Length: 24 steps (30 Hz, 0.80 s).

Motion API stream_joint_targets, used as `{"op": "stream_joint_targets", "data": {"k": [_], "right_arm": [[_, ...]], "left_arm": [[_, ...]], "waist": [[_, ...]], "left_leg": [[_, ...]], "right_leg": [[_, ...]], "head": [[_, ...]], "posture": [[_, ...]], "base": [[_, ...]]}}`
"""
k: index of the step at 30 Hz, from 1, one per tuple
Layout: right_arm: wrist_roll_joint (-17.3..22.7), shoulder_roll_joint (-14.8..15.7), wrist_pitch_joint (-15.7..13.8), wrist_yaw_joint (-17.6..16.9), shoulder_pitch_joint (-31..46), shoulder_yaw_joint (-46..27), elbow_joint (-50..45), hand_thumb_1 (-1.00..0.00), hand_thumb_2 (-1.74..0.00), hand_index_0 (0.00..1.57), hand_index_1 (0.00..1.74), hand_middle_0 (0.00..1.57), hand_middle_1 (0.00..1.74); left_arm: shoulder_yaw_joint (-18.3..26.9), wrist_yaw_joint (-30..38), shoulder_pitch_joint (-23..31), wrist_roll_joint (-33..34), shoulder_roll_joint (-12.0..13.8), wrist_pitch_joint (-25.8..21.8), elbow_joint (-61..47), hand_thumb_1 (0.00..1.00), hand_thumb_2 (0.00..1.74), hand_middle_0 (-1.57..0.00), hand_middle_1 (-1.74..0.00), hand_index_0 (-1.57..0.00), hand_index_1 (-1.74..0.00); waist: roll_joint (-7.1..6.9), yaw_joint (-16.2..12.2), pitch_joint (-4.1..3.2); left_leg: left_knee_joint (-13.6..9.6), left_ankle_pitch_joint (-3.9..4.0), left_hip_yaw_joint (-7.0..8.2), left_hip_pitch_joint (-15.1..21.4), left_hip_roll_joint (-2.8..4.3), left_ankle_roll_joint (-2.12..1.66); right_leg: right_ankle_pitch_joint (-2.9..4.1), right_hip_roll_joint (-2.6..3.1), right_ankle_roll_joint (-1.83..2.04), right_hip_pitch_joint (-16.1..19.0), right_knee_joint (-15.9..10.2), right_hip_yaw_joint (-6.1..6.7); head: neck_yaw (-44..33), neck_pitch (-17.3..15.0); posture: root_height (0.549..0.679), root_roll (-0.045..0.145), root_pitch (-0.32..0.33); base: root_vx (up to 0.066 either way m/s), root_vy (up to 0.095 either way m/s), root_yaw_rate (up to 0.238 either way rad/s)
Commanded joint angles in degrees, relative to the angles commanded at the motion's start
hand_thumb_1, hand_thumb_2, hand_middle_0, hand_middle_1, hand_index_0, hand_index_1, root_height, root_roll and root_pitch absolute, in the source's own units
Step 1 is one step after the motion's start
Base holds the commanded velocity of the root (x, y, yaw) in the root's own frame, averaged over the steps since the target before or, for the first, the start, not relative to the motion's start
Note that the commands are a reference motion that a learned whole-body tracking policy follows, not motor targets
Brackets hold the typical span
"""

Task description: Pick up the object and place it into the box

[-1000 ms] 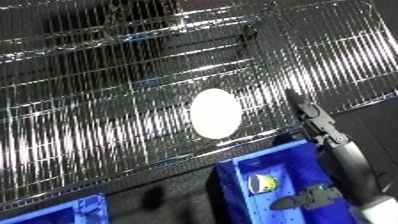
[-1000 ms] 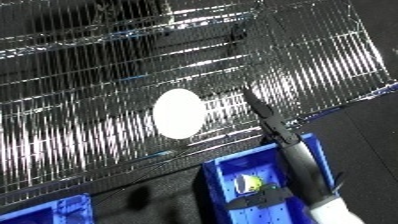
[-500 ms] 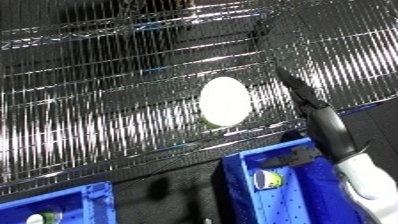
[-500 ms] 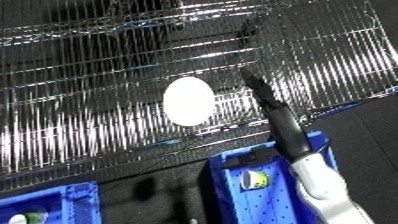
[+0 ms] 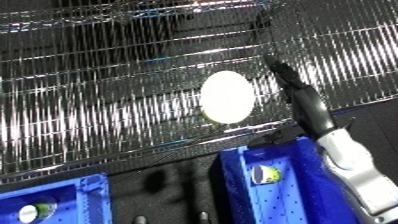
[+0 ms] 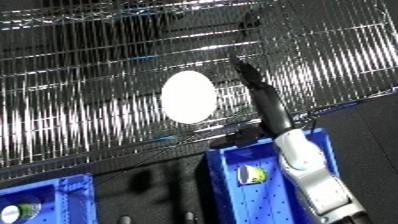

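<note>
A plain white oval object (image 5: 227,96) glows against a silver wire rack (image 5: 107,100) whose thin bars catch bright streaks of light over a dark background. The right hand (image 5: 298,92) is black, its forearm (image 5: 358,167) white and silver. Below, two bright blue bins, one (image 6: 266,192) dotted with small holes beneath the forearm and another (image 5: 62,200) at lower left, each show a small yellow-green and white item (image 5: 264,174) inside, on a black floor (image 5: 164,195).
</note>
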Motion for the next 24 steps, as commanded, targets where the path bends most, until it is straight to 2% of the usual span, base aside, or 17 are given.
{"op": "stream_joint_targets", "data": {"k": [10, 17, 24], "right_arm": [[0.54, 2.35, 0.11, 2.57, -3.82, 2.4, 1.28, 0.0, 0.0, 0.0, 0.0, 0.0, 0.0], [0.28, 4.09, 0.31, 3.6, -5.47, 3.43, 0.3, -0.35, -0.61, 0.55, 0.61, 0.55, 0.61], [0.62, 4.21, 1.26, 3.32, -5.7, 3.69, -0.13, -0.7, -1.22, 1.1, 1.22, 1.1, 1.22]], "left_arm": [[-1.13, 0.19, 0.77, -0.22, -0.48, 0.13, -1.37, 0.0, 0.0, 0.0, 0.0, 0.0, 0.0], [-1.78, 0.45, 1.33, -0.09, -0.91, 0.07, -2.53, 0.0, 0.0, 0.0, 0.0, 0.0, 0.0], [-1.91, 0.62, 1.53, -0.05, -1.32, 0.34, -3.35, 0.0, 0.0, 0.0, 0.0, 0.0, 0.0]], "waist": [[0.8, 1.28, 0.0], [1.14, 1.9, 0.0], [1.41, 1.94, 0.0]], "left_leg": [[-0.37, 0.36, -0.42, -0.6, -0.59, 0.09], [-0.7, 0.6, -0.52, -0.5, -0.7, 0.08], [-0.84, 0.76, -0.41, -0.4, -0.71, 0.13]], "right_leg": [[-0.3, -0.18, -0.28, -0.74, 0.52, -0.3], [-0.44, -0.39, -0.45, -0.58, 0.44, -0.56], [-0.43, -0.56, -0.5, -0.69, 0.51, -0.54]], "head": [[1.8, 1.16], [3.1, 1.72], [3.47, 2.52]], "posture": [[0.634, 0.075, 0.107], [0.635, 0.078, 0.107], [0.635, 0.08, 0.107]], "base": [[0.025, 0.009, 0.043], [0.015, 0.001, 0.034], [0.001, 0.008, 0.003]]}}
